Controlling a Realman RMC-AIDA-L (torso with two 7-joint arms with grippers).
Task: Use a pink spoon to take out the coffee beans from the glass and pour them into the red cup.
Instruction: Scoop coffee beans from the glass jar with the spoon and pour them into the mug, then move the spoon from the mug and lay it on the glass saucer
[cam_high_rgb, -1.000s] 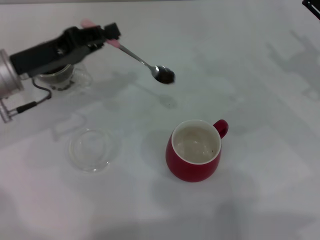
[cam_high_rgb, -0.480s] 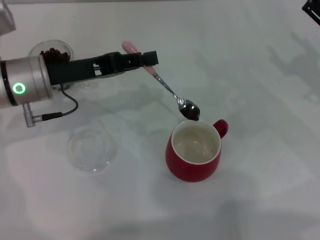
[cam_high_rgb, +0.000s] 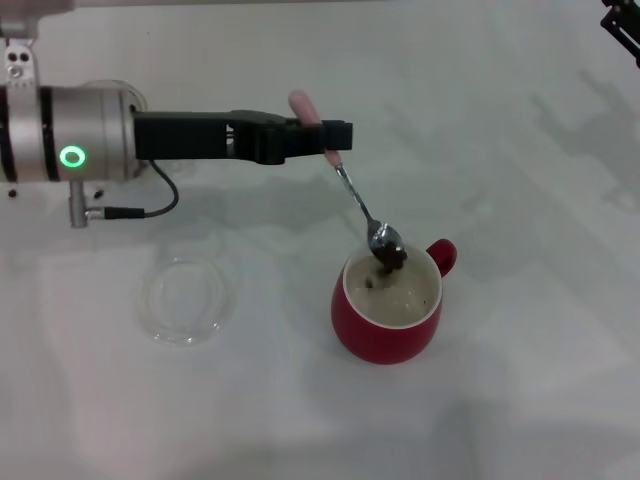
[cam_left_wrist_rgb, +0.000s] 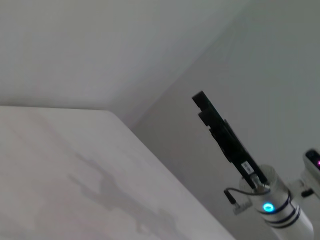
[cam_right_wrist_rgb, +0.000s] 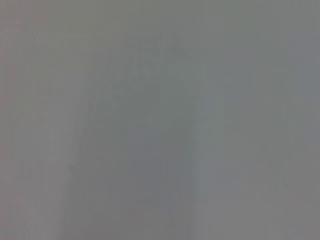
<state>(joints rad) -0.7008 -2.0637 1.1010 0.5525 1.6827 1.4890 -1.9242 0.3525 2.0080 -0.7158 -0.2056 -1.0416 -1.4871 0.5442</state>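
Left gripper (cam_high_rgb: 325, 140), clamped on the handle of the pink spoon (cam_high_rgb: 345, 185), tilts its bowl over the red cup (cam_high_rgb: 388, 305). Coffee beans (cam_high_rgb: 388, 256) cling to the bowl above the cup's cream interior. Right gripper (cam_left_wrist_rgb: 199, 98): parked off the table edge, finger state indeterminate.

The left arm (cam_high_rgb: 70, 135) showed a silver cylindrical wrist with a glowing green ring light, a thin black cable looping beneath it from a metal plug. Its left gripper (cam_high_rgb: 335, 135) was long, flat and matte black. The right arm (cam_left_wrist_rgb: 265, 200) looked alike: black gripper, silver wrist, blue ring light.
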